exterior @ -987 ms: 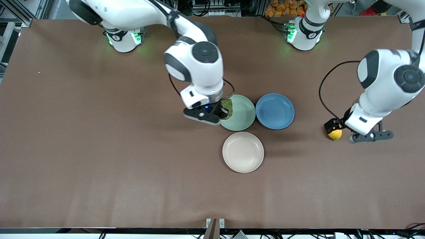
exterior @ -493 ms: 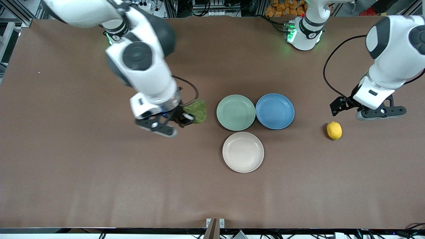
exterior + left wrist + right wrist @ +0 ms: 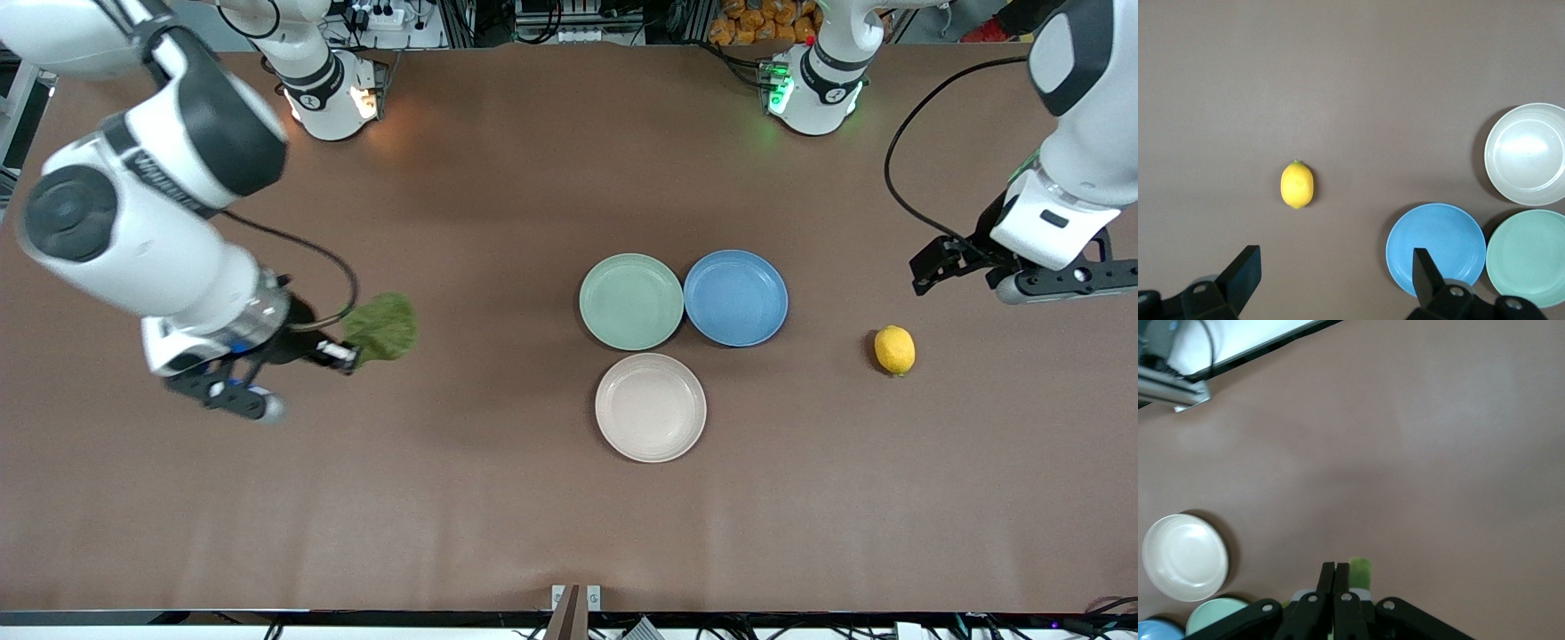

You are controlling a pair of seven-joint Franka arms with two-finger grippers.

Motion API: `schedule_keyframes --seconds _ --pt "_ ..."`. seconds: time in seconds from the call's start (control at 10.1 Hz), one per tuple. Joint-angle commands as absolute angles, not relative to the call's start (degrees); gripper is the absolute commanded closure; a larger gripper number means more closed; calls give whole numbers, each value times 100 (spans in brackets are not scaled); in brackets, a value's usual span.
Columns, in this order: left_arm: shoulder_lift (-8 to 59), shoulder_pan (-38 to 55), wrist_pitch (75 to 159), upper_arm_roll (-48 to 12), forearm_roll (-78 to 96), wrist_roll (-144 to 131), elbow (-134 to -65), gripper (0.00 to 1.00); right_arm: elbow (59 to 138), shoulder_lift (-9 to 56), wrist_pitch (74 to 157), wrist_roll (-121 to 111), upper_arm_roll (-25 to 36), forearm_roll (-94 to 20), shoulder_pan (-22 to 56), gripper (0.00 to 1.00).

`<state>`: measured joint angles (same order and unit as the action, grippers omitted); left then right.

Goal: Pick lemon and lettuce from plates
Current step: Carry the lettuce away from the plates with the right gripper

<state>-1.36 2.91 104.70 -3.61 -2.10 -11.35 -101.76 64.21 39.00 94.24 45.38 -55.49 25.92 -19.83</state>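
Brown counter [image 3: 498,516], 3 plates bare | right hand [image 3: 342,356] pinching lettuce [image 3: 382,327]: lower gently before letting go | left hand [image 3: 1331,280] spread above lemon [image 3: 894,349], rising

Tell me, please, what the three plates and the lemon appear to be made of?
The green plate, blue plate and cream plate look like matte plastic: flat uniform colour, soft sheen. The lemon is smooth and evenly bright yellow; whether it is real or a plastic replica cannot be told.

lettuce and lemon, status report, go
Right gripper shut on crinkled dark green lettuce leaf, over bare table. Left gripper open, above small yellow lemon lying on table. Nothing in the way.
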Motion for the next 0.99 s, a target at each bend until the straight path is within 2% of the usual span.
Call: schedule_keyframes --seconds 0.0,0.3,0.49,0.89 --pt "-114 360 9662 -281 -70 -775 -9574 0 6723 3858 9422 3791 -5651 2531 -2696 100" --pt "-123 255 9457 -316 -167 -624 -9335 0 7004 3867 9422 3017 -5424 2557 -3207 100" --pt "-88 63 9169 -500 -229 -554 -8993 0 7136 3876 9431 2778 -5020 2593 -3243 100" --pt "-35 0 9141 -571 -264 -545 -8965 0 7426 3911 9745 2619 -4369 2628 -3190 100"
